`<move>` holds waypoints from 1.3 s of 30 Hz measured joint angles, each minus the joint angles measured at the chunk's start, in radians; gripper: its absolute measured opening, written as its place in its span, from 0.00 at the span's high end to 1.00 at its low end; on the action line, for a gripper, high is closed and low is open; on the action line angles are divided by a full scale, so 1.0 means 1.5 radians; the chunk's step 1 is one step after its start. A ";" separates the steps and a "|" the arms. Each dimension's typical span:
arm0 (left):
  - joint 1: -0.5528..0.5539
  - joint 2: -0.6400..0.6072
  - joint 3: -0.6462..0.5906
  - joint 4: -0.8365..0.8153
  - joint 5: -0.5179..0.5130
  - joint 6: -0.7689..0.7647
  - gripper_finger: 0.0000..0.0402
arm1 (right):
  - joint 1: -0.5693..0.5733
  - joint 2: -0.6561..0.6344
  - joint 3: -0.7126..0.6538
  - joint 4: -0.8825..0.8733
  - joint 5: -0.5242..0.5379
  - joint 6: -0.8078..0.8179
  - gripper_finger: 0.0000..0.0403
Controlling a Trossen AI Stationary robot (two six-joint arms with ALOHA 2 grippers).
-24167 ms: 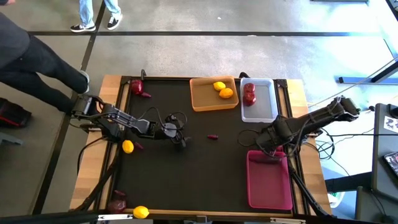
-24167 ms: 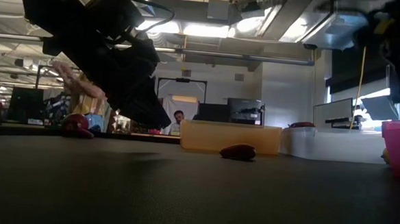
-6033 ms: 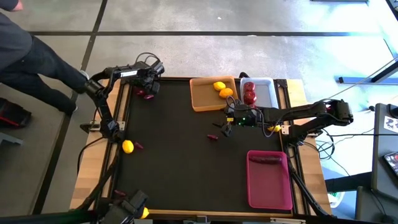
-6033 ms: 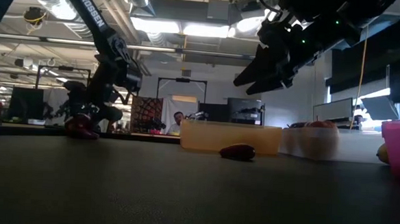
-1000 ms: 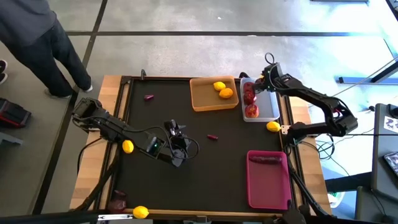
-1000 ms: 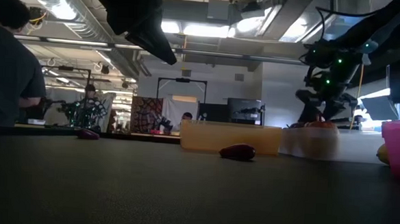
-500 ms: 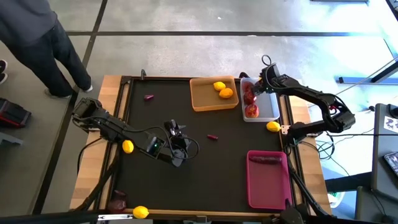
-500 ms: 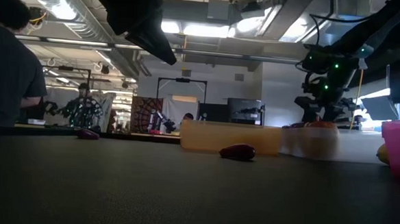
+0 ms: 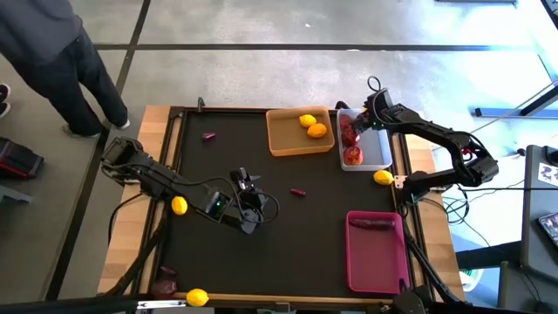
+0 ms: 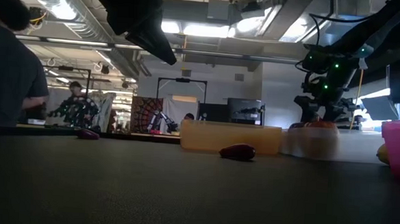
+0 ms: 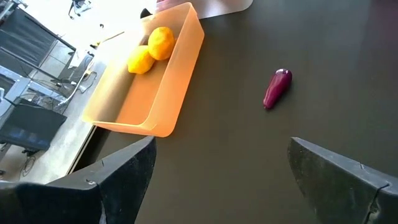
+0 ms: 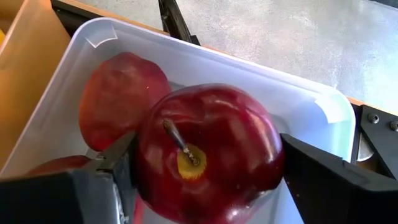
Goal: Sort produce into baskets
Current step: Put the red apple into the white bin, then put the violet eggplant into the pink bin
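Observation:
My right gripper (image 12: 208, 138) hangs over the far end of the white basket (image 9: 377, 150), its fingers on either side of a red apple (image 12: 217, 155). That apple lies on top of two other apples (image 12: 118, 99) in the basket. The orange basket (image 9: 281, 144) holds two yellow citrus fruits (image 9: 311, 126). The magenta basket (image 9: 377, 262) holds one dark purple piece (image 9: 375, 223). My left gripper (image 11: 221, 146) is open and holds nothing above the table's middle, near another purple piece (image 11: 277, 87). My right gripper has one finger (image 12: 121, 155) at each side of the top apple (image 12: 146, 174), coming from above and slanting down. The apple sits stem up on the apples below it. Whether the fingers touch it I cannot tell.
Loose lemons lie at the table's right edge (image 9: 383, 177), left side (image 9: 179, 206) and near left corner (image 9: 198, 296), beside a dark red fruit (image 9: 164, 283). A purple piece (image 9: 209, 136) lies far left. A person (image 9: 52, 52) stands beyond the far left corner.

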 joint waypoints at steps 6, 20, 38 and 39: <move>0.000 0.000 0.000 0.000 0.000 0.000 0.11 | 0.000 0.000 0.000 0.003 0.000 0.001 0.26; 0.000 0.000 0.000 0.000 0.014 0.002 0.11 | 0.000 -0.001 0.000 0.012 -0.006 0.002 0.20; 0.000 0.000 0.000 0.001 0.015 -0.010 0.11 | 0.028 -0.027 0.076 -0.094 -0.064 -0.029 0.20; 0.000 0.000 0.000 0.001 0.015 -0.014 0.11 | 0.042 -0.036 0.083 -0.100 -0.075 -0.028 0.20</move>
